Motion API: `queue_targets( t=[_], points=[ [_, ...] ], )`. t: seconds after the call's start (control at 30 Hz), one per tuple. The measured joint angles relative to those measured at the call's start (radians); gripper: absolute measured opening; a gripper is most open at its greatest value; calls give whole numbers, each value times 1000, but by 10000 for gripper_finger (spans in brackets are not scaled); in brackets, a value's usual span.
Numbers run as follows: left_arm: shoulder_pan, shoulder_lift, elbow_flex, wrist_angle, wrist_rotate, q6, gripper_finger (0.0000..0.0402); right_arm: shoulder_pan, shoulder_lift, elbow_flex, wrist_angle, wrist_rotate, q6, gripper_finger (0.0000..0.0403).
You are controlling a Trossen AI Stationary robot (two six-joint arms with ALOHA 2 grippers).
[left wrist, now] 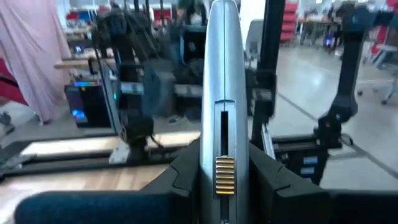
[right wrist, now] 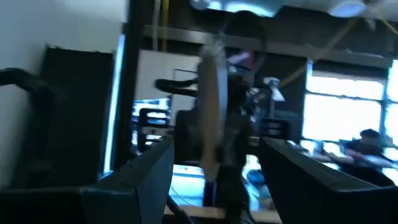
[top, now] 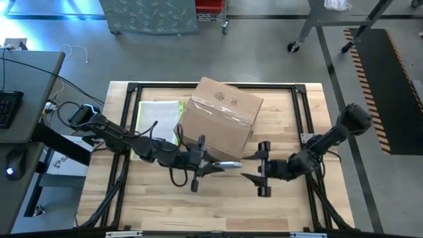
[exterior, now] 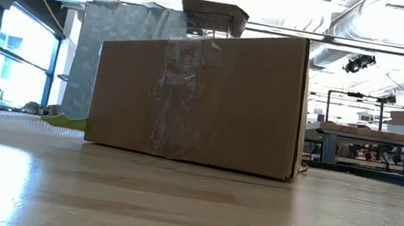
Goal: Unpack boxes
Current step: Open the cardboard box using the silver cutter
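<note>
The brown cardboard box [top: 221, 119] [exterior: 200, 97] rests on its bottom at the table's far middle, with clear tape across its top and near side. Just in front of it, above the table, my left gripper [top: 213, 166] is shut on a silver utility knife [top: 230, 164] [left wrist: 222, 93] with a yellow slider. My right gripper [top: 254, 168] [right wrist: 214, 149] faces it from the right, open. The knife's free end [right wrist: 210, 106] points at the gap between the right fingers, apart from them. Neither gripper shows in the low view. My left gripper pinches the knife's handle [left wrist: 222, 186] between its two fingers, by the yellow slider near the rear end. The fingers lie level, pointing toward the table's right, along the knife. The knife sticks straight out ahead of them, lifted clear of the table.
A flat clear sleeve with a yellow edge [top: 158, 119] lies left of the box. A black metal frame [top: 132, 92] runs round the table's edges. A desk with a keyboard [top: 10, 106] stands off the left side. Bare wood [top: 211, 205] lies toward the near edge.
</note>
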Motion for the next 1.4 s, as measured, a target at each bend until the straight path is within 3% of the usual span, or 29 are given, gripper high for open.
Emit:
queue_targets(
  t=[0.4,0.5,0.7,0.73,0.87,1.0,1.13,1.2,1.27,1.4],
  points=[
    [12,44,2,64,-31,21,58,-106,109,188,-78,-144,20,213],
    [12,45,1,57,-35,18,58,-117,126,206,-112,-140,45,183],
    [11,45,1,53,-30,12,67,-123,141,241,-120,-133,42,78],
    [11,47,1,49,-35,4,69,-123,141,245,-125,-122,45,61],
    [9,37,4,-41,-44,28,83,-101,125,245,-176,24,6,58],
    [8,-35,3,-218,-171,44,102,-83,48,240,-261,167,-2,58],
    [22,-147,2,-407,-317,52,115,-113,-66,198,-391,206,34,58],
    [55,-199,2,-548,-403,44,116,-153,-125,153,-465,160,100,58],
    [113,-249,2,-730,-461,-2,115,-217,-183,101,-481,42,187,58],
    [311,-319,0,-1030,-428,-151,97,-396,-219,-7,-400,-253,339,58]
  ],
)
